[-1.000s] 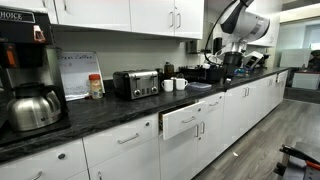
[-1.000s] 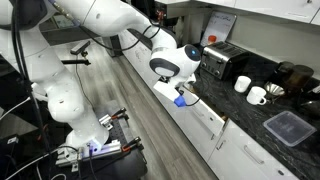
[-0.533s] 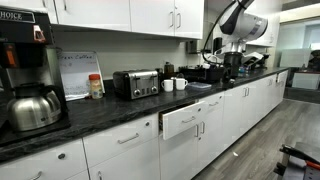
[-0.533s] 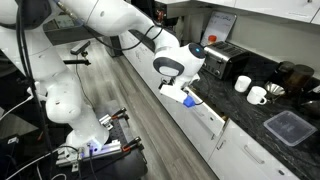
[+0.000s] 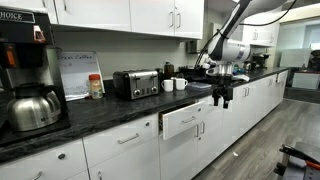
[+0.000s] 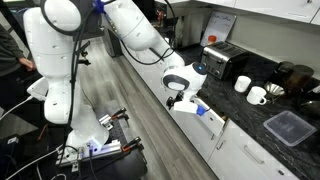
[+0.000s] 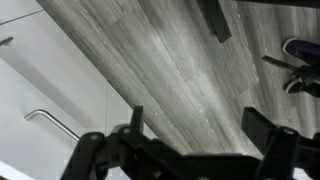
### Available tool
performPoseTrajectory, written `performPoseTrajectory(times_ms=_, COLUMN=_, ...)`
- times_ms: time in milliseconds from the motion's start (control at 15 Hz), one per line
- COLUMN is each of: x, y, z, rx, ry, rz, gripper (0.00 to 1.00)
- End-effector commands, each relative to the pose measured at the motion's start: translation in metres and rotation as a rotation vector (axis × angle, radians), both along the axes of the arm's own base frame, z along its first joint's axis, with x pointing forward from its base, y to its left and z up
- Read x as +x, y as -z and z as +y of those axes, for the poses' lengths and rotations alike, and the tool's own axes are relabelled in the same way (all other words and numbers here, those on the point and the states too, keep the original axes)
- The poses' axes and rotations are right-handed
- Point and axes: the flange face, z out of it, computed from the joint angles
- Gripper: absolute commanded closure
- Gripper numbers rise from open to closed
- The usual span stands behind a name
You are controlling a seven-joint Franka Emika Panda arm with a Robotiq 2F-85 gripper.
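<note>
Your arm (image 5: 232, 50) comes down from above and out past the counter (image 5: 120, 108) edge. The wrist is bent so the hand (image 5: 222, 100) hangs in front of the cabinet fronts with its fingers pointing at the floor (image 5: 270, 140). The drawer (image 5: 188, 120) stands pulled partway out just under the counter, below the toaster (image 5: 136, 83) and mugs (image 5: 174, 84). The hand is at the drawer's end, close beside it, but they do not touch. In an exterior view the hand (image 6: 178, 100) sits low, just beside the drawer (image 6: 192, 108), with the arm arching over the aisle. In the wrist view the hand (image 7: 193, 116) is spread, its fingers (image 7: 135, 118) well apart with nothing between them and only wood floor beneath. A white cabinet door (image 7: 30, 70) with a bar handle (image 7: 45, 120) runs along one side of that view.
</note>
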Motion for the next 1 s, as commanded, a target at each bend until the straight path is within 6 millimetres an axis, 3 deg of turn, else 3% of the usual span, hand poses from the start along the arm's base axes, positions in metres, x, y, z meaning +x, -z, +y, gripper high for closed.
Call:
performPoseTrajectory(times_ms=0, x=0.02, y=0.055, z=0.012, rx=-0.055, ry=-0.082, rz=-0.028, gripper=0.0)
performPoseTrajectory(times_ms=133, x=0.028, y=0.077, z=0.022, rx=-0.113, ry=-0.127, rz=-0.049, gripper=0.0)
performPoseTrajectory(times_ms=467, x=0.041, y=0.103, z=0.052, rx=-0.171, ry=-0.244, rz=-0.096, gripper=0.0)
performPoseTrajectory(times_ms=933, x=0.052, y=0.107, z=0.071, rx=-0.232, ry=-0.37, rz=-0.171, gripper=0.0)
